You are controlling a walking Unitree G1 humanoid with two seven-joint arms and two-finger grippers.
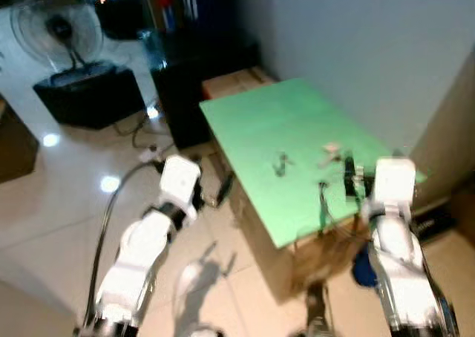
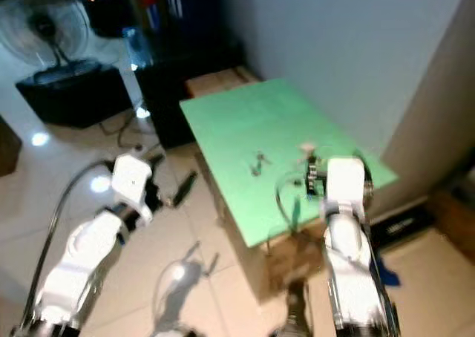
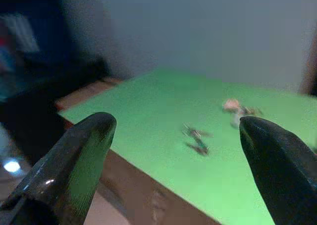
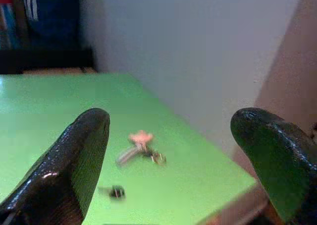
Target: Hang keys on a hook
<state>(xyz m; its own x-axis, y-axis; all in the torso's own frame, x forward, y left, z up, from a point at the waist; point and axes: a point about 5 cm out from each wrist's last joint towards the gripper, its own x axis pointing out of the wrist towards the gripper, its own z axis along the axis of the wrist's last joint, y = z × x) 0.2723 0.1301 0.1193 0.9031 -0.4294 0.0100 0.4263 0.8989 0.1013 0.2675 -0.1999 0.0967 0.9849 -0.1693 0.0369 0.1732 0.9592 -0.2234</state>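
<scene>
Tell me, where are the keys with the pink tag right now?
The keys lie flat on the green table, toward its right side near the wall, ahead of the open right gripper, with a smaller dark bunch to their left.

Green table (image 1: 260, 125) against pale wall (image 1: 356, 40) at 1 o'clock. Standing fan (image 1: 59, 29) on black box (image 1: 89, 96) at 10 o'clock. Glossy tiled floor (image 1: 44, 203) at 8 o'clock, cables (image 1: 133, 133) trailing.
</scene>
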